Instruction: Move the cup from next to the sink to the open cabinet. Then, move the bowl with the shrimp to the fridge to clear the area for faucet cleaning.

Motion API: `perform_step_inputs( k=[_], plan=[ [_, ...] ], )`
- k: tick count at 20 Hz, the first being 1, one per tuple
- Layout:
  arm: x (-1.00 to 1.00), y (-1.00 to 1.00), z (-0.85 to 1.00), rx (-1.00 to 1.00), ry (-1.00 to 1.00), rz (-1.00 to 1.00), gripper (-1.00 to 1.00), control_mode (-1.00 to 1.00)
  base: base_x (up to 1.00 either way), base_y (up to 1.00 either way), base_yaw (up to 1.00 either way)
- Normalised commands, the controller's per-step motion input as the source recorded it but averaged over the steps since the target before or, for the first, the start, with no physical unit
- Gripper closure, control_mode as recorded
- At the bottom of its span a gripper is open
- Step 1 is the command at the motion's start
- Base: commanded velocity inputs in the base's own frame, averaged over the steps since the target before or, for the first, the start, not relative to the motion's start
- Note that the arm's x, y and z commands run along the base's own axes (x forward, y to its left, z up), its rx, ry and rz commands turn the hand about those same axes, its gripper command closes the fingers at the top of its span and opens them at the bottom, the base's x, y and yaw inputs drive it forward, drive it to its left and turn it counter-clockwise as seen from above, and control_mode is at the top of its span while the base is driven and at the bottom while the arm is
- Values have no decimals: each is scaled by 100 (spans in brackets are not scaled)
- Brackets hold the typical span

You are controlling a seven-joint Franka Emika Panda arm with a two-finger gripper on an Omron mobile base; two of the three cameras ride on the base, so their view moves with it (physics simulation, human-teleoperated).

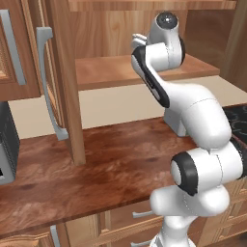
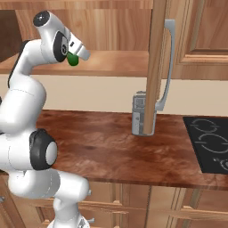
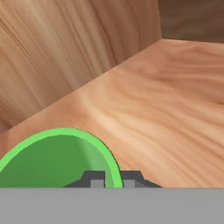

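My gripper (image 3: 113, 180) reaches into the open brown wall cabinet and is shut on the rim of the small bright green cup (image 3: 57, 157). In the right base view the cup (image 2: 73, 59) hangs under the gripper (image 2: 78, 56), just above the left part of the wooden shelf (image 2: 120, 62). Whether the cup touches the shelf cannot be told. The hand view has the shelf board (image 3: 166, 100) running ahead to the cabinet's back corner. In the left base view the arm's upper links hide the cup in front of the shelf (image 1: 106, 72).
The open cabinet door (image 1: 65, 87) with its long grey bar handle (image 1: 46, 82) juts out over the wooden counter (image 1: 96, 173). That door (image 2: 156, 67) partly covers a grey appliance (image 2: 139, 113). A black cooktop (image 2: 209, 142) lies at the right. Another grey appliance (image 1: 7, 144) stands far left.
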Motion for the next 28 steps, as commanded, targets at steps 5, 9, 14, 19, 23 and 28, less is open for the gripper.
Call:
perform_step_inputs(
  k=[5, 9, 14, 19, 23, 28],
  plan=[
    [31, 2, -39, -13, 11, 0, 100, -100, 0, 0, 0],
    [23, 1, -7, -3, 1, 0, -100, -100, 0, 0, 0],
    [-2, 0, 12, 0, -3, 0, -100, -100, 0, 0, 0],
    [0, 0, 52, 0, -21, -3, -100, -100, 0, 0, 0],
    [-55, -1, 37, 0, -36, 0, -100, -100, 0, 0, 0],
    [-100, -38, -72, 0, -31, 0, -100, -100, 0, 0, 0]
  ],
)
